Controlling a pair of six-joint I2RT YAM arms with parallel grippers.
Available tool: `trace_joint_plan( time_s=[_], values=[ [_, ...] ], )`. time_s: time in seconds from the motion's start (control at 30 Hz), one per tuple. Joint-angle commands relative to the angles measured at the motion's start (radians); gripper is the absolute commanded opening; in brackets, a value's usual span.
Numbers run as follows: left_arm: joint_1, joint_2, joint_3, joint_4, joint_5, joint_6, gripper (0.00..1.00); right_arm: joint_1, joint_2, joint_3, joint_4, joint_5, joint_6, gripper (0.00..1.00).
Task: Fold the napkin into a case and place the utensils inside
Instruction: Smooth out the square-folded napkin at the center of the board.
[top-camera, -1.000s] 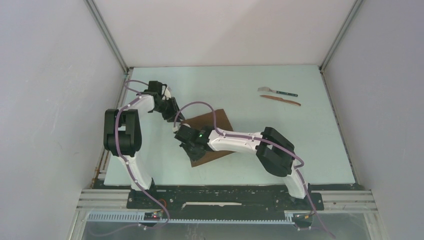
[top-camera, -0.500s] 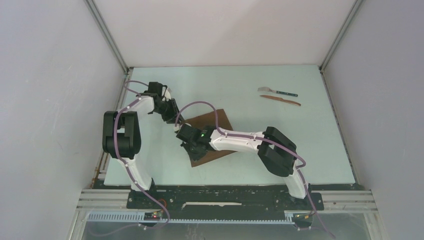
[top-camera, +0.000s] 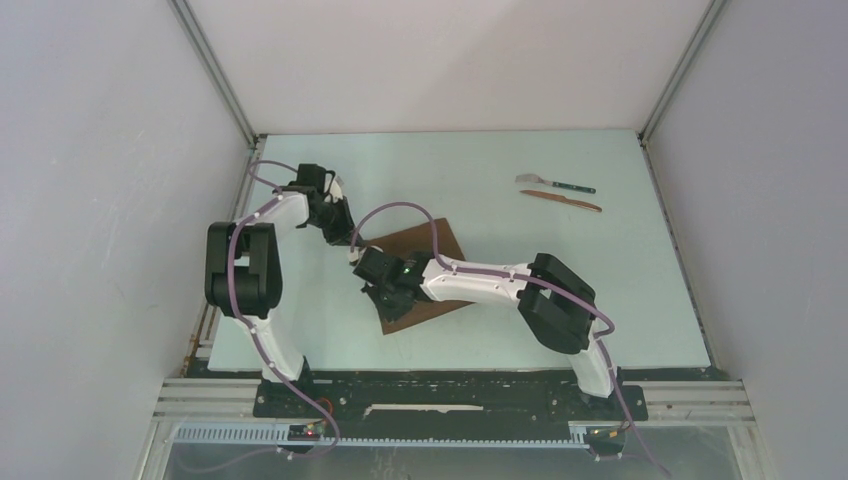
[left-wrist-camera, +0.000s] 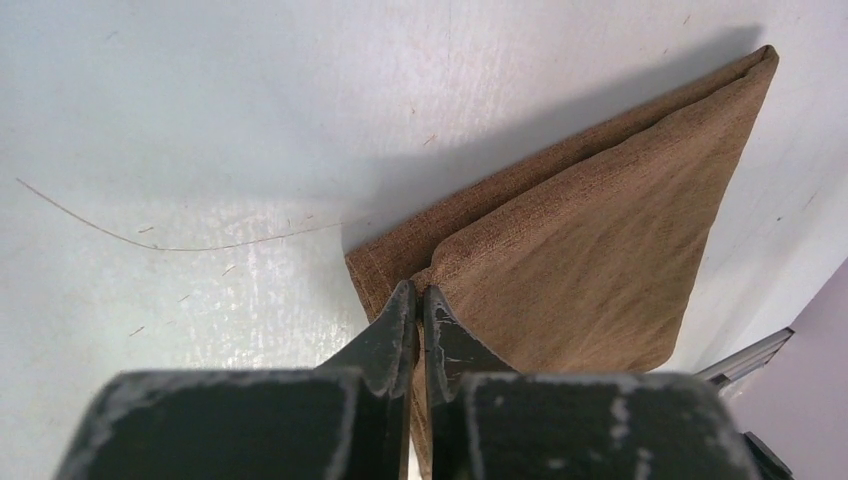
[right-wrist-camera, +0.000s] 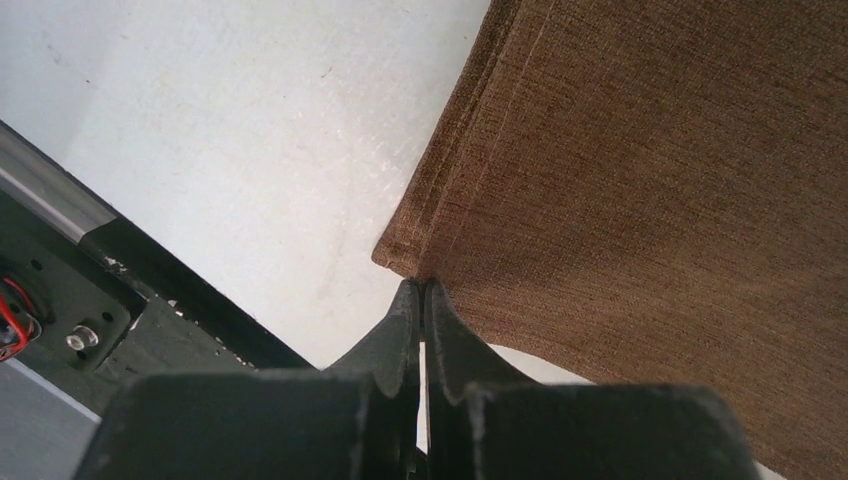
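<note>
Left wrist: left claw (left-wrist-camera: 420, 300) has closed onto the napkin (left-wrist-camera: 600, 220); right claw (right-wrist-camera: 420, 292) stays clamped on it.

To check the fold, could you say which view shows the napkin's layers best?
Left wrist: the napkin shows two stacked layers. Right wrist gives one hemmed corner; the top view has arms across it.

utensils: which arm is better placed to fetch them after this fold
Right, probably: the utensils lie at the far right of the table, its side. The left claw pinches the napkin far left.
</note>
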Motion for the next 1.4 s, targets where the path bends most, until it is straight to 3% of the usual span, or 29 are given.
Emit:
trace_joint_plan(
  time_s=[0.0, 0.73, 1.1, 1.17, 1.23, 1.37],
  values=[
    [-0.006, -0.058, 0.015, -0.002, -0.030, 0.030, 0.05, -0.003, -0.071, -0.005, 0.019, -0.009, 0.022, 0.00],
    [-0.007, -0.002, 0.020, -0.073, -0.098, 0.042, 0.06, -0.006, -0.003, -0.019, 0.052, -0.111, 0.024, 0.00],
    [-0.013, 0.008, 0.033, -0.095, -0.146, 0.049, 0.08, -0.048, 0.018, -0.073, 0.153, -0.295, 0.051, 0.01],
    [-0.015, 0.000, 0.040, -0.103, -0.177, 0.052, 0.12, -0.070, -0.001, -0.121, 0.210, -0.363, 0.069, 0.14],
    [-0.014, -0.023, 0.050, -0.109, -0.221, 0.053, 0.20, -0.106, -0.044, -0.182, 0.287, -0.436, 0.094, 0.34],
    [-0.014, -0.116, 0.047, -0.110, -0.298, 0.059, 0.36, -0.167, -0.183, -0.282, 0.403, -0.557, 0.125, 0.55]
  ],
)
